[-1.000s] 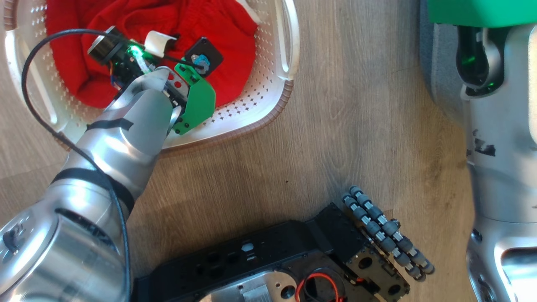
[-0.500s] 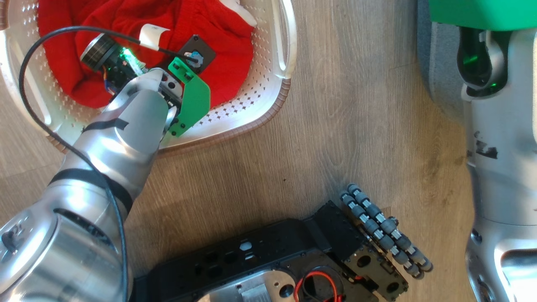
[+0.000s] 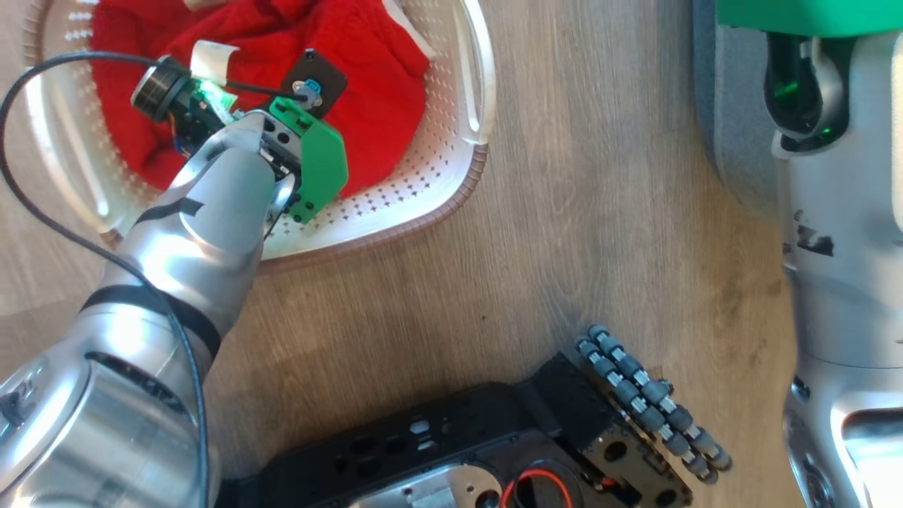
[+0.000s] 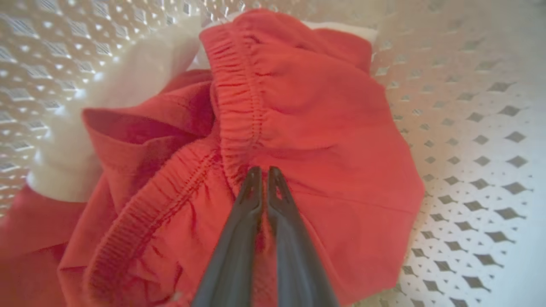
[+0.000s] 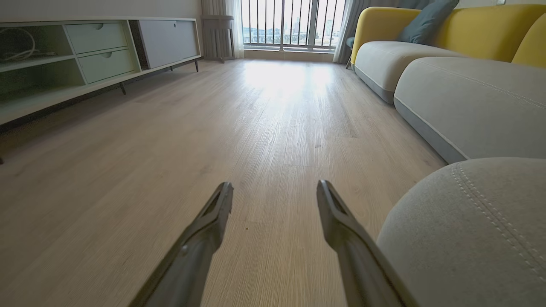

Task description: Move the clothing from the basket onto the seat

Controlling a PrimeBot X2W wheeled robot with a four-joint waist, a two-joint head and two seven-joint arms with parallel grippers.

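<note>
The bright red soft fabric clothing with white trim (image 3: 381, 106) is seen heaped inside the small oval cream-white perforated plastic basket with a brown woven-look rim (image 3: 430, 180). The basket is stood on the pale wood-plank floor (image 3: 600, 226) at about 11 o'clock in the head view. The silver left arm (image 3: 197, 233) is reached into the basket from 7 o'clock.

In the left wrist view the left gripper (image 4: 264, 170) is shown with its two dark fingers drawn almost together. A fold of the clothing (image 4: 324, 128) is pinched between them, just below a gathered elastic band. White trim is seen at 10 o'clock of the fingertips, and the basket's perforated wall (image 4: 469, 149) at 3 o'clock.

In the right wrist view the right gripper (image 5: 275, 187) is held wide apart over the floor (image 5: 273, 106), with nothing gripped. The large grey fabric-upholstered seat with a rounded corner and pale stitching (image 5: 469, 230) is found at 4 o'clock of it, just beside the right finger. In the head view the seat's grey edge (image 3: 730, 141) is placed at 2 o'clock, well apart from the basket.
</note>
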